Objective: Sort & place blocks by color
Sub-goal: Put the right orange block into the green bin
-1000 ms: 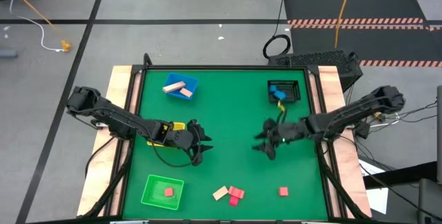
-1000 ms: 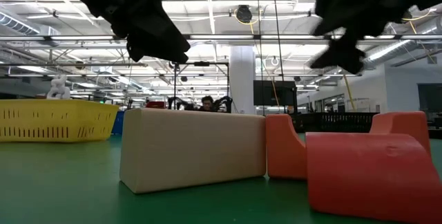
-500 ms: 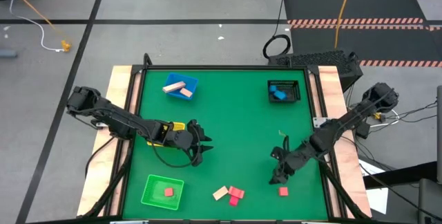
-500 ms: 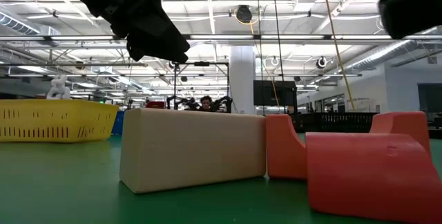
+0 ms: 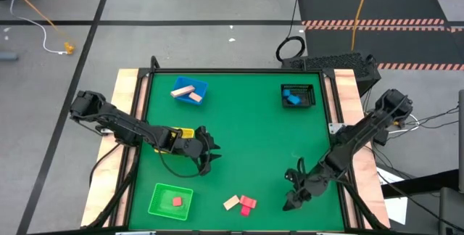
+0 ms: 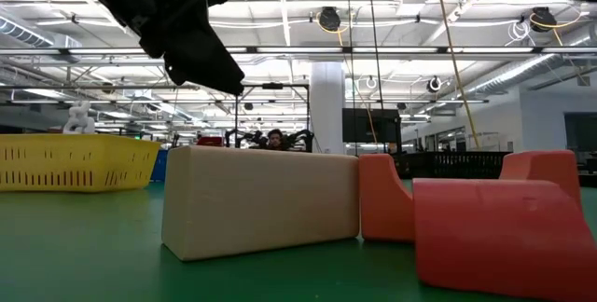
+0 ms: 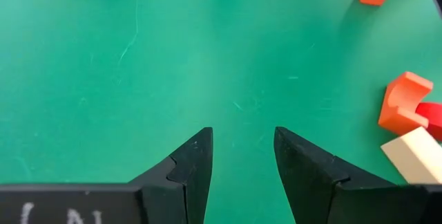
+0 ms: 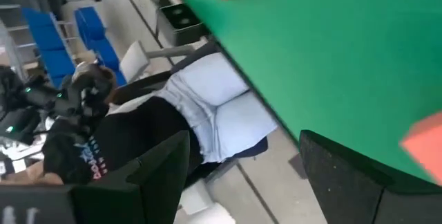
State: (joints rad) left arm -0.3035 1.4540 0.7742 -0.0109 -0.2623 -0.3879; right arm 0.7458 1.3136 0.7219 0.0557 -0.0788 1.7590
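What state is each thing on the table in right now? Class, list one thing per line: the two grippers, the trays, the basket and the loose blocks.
Left gripper: open, empty, above bare green mat.
Right gripper: open, empty, above the mat near the table's front edge.
Blue tray: holds a tan bar and a pink block.
Green tray: holds one red block.
Black mesh basket: holds a blue block.
Tan block: loose on the mat, beside two red blocks.

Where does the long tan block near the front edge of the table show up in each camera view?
High view: tan block, front centre, just left of the red blocks.
Low view: tan block, large, left of centre, the red blocks to its right.
Left wrist view: tan block at the right edge, beside an orange-red block.
Right wrist view: not in it.
Shared landmark: the red blocks beside it.
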